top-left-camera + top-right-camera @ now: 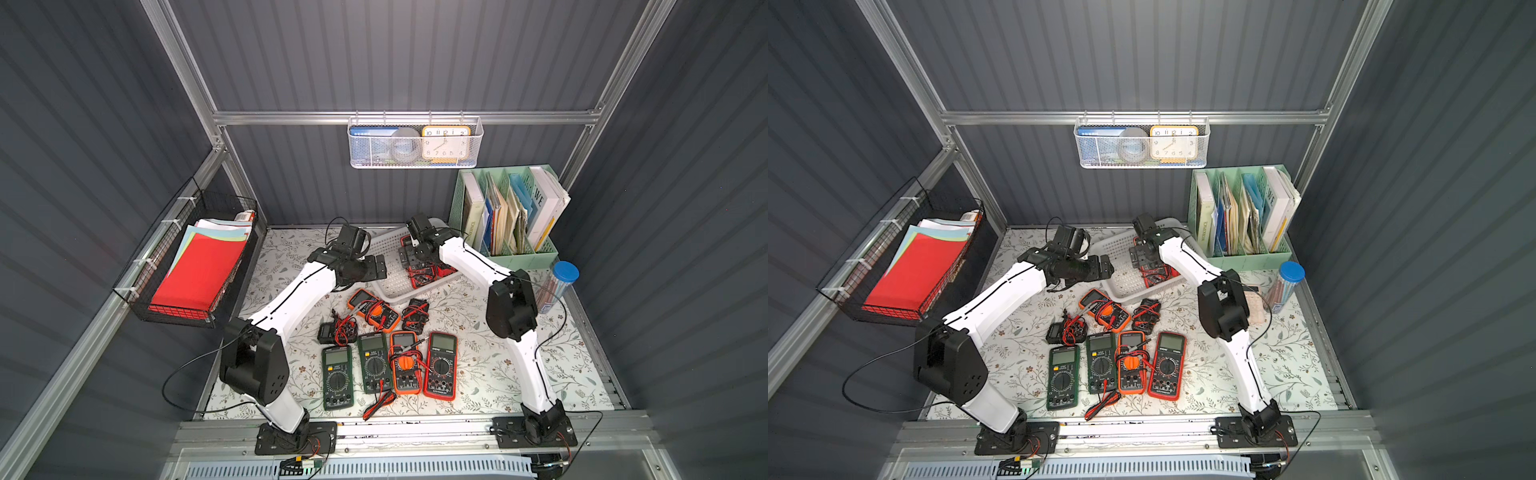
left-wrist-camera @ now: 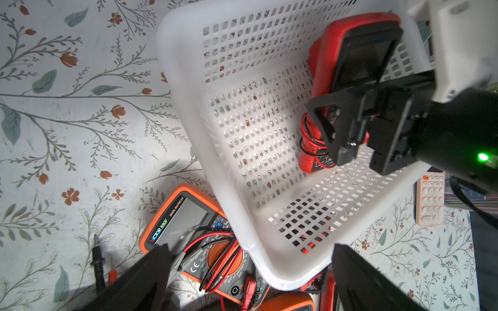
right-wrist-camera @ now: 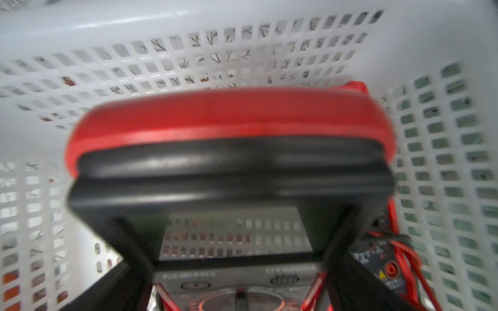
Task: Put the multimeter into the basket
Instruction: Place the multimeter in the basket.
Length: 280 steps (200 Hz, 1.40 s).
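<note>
The white perforated basket [image 1: 388, 296] [image 1: 1121, 293] stands at the back middle of the table. A red multimeter [image 1: 424, 275] [image 2: 347, 45] [image 3: 229, 121] wrapped in its leads lies inside it by the right wall. My right gripper [image 1: 411, 264] [image 2: 353, 129] [image 3: 237, 229] reaches down into the basket, jaws open wide, a finger on either side of that multimeter's body. My left gripper [image 1: 376, 266] [image 2: 250, 250] hovers at the basket's left edge, open and empty, above an orange multimeter [image 1: 374, 309] [image 2: 188, 229] on the table.
Several more multimeters [image 1: 390, 365] and loose leads lie in front of the basket. A green file rack [image 1: 507, 216], a blue-capped pencil tube [image 1: 559, 286] and a calculator [image 2: 429, 199] stand right. A black wire basket [image 1: 195, 266] and a mesh wall basket [image 1: 415, 143] hang at the left and back.
</note>
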{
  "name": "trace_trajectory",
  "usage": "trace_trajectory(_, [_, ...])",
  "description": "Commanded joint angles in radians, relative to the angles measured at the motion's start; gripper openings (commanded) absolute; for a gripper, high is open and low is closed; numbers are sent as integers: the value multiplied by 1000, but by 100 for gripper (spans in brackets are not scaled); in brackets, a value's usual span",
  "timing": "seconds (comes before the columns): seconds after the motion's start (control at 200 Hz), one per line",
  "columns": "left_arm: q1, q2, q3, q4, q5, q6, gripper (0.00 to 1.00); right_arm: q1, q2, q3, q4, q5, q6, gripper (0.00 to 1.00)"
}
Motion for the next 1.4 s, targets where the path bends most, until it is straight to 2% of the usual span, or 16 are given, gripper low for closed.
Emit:
trace_trajectory(0.0, [5, 19, -3, -17, -4, 7, 99, 7, -37, -2, 127, 5, 19, 99])
trace_trajectory(0.11, [5, 42, 4, -16, -22, -6, 99, 6, -6, 30, 72, 23, 26, 99])
trace_trajectory(0.42, [4, 189, 64, -18, -30, 6, 99, 5, 41, 161, -186, -48, 73, 99])
trace_trajectory(0.635, [4, 233, 79, 1, -18, 1, 99, 5, 240, 410, -430, 98, 30, 99])
trace_trajectory(0.71, [5, 243, 86, 4, -13, 0, 99, 5, 270, 470, -478, 113, 33, 99])
trace_trajectory(0.765, [5, 247, 89, 6, -12, 0, 99, 5, 241, 448, -448, 98, 44, 99])
trace_trajectory(0.921, [4, 252, 93, 8, -4, -2, 99, 4, 76, 263, -227, 56, 61, 99])
trace_trajectory(1.086, [4, 250, 89, 8, 1, -2, 99, 4, 33, 292, -197, 50, 82, 99])
trace_trajectory(1.396, [4, 248, 88, 19, 8, -3, 99, 3, -45, 141, -102, 24, 136, 99])
